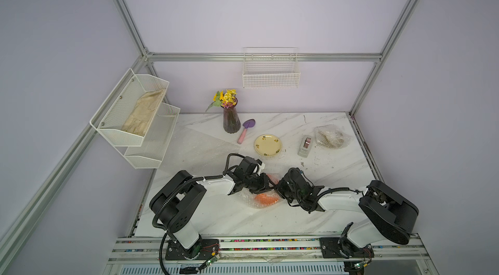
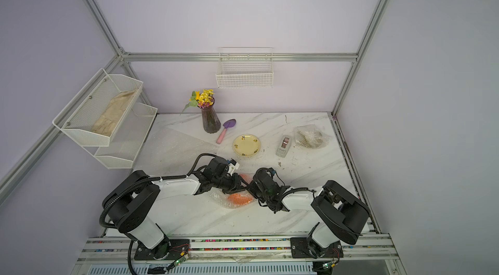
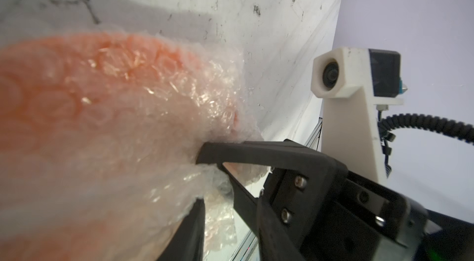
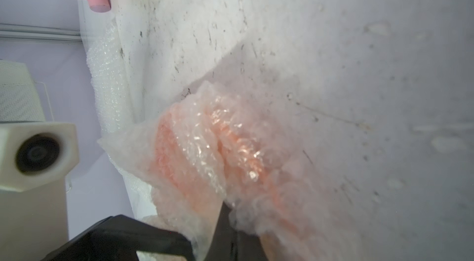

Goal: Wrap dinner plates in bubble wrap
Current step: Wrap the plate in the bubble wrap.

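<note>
The orange plate [image 1: 267, 198], bundled in crinkly bubble wrap [image 3: 143, 124], lies at the table's front middle. Both grippers meet over it. My right gripper [image 4: 225, 211] is shut, pinching a fold of the wrap at the bundle's edge. My left gripper [image 1: 270, 184] presses against the bundle from the other side. One of its fingers [image 3: 191, 231] shows against the wrap and the other shows in front of my right gripper. The yellow patterned plate [image 1: 268, 145] sits bare farther back. A third plate, wrapped [image 1: 331, 136], lies at the back right. A flat bubble wrap sheet [image 1: 199, 149] covers the left of the table.
A grey tape dispenser [image 1: 305, 146] stands between the yellow plate and the wrapped bundle. A vase of flowers [image 1: 231, 119] and a purple trowel with a pink handle [image 1: 245, 130] are at the back. A white mesh shelf [image 1: 135, 119] hangs at the left and a wire basket [image 1: 270, 71] on the back wall.
</note>
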`<state>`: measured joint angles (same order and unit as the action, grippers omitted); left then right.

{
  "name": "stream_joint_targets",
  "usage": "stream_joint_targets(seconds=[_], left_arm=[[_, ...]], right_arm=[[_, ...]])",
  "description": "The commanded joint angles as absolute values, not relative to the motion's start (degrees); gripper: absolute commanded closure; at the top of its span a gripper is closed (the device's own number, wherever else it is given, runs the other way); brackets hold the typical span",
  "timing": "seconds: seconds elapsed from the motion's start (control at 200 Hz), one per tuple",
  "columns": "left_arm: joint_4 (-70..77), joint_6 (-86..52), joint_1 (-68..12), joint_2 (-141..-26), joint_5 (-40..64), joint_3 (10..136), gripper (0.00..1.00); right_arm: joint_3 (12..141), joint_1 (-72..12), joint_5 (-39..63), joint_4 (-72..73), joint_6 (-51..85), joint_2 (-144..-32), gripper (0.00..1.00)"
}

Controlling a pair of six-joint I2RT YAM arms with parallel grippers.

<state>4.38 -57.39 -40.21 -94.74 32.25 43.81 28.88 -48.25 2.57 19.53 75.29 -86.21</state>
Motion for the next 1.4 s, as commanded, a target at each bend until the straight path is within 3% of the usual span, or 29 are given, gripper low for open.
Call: stream_joint_targets(seconds=[0.0, 0.055, 0.27, 0.445, 0.605, 0.75, 0.87, 0.945, 1.165, 1.32, 1.395], left_arm=[[1.5, -55.9, -40.4, -92.0, 30.4, 44.5, 0.62], [-1.0, -55.0, -40.3, -90.2, 27.9, 45.0, 0.57], [-18.2, -49.4, -40.3, -88.9, 18.5, 52.2, 0.60], [-18.3, -48.4, -40.5, -97.6, 23.7, 56.5, 0.76], [-15.6, -47.4, -41.3, -102.9, 28.5, 59.3, 0.76], [-21.6, -45.5, -41.7, -106.4, 25.8, 60.8, 0.78], [-22.7, -45.3, -41.7, -107.0, 25.4, 59.4, 0.81], [-22.9, -45.1, -41.7, -107.1, 25.4, 59.1, 0.82], [-22.8, -44.3, -42.1, -106.8, 26.2, 60.5, 0.84], [-23.7, -43.6, -42.1, -105.1, 25.4, 61.9, 0.85], [-27.6, -42.3, -42.0, -102.2, 22.1, 63.7, 0.78]], right_arm=[[28.8, -48.1, 1.7, 16.5, 76.1, -86.4, 1.00], [28.6, -48.0, 1.6, 16.6, 76.1, -86.4, 1.00], [28.6, -48.0, 1.5, 16.3, 76.0, -86.9, 1.00], [28.8, -48.0, 1.9, 17.2, 76.3, -87.9, 1.00], [29.2, -48.0, 1.7, 16.3, 76.3, -87.3, 1.00], [28.9, -48.0, -0.6, 13.5, 76.8, -83.7, 0.72], [29.0, -48.1, -2.1, 11.1, 76.8, -81.0, 0.55], [28.8, -48.1, -1.9, 11.7, 76.7, -80.7, 0.50], [31.1, -48.0, 4.2, 14.0, 76.0, -88.5, 0.66], [29.6, -48.1, 3.8, 13.7, 76.4, -88.5, 0.87], [29.5, -48.1, 2.7, 12.1, 76.0, -87.5, 0.96]])
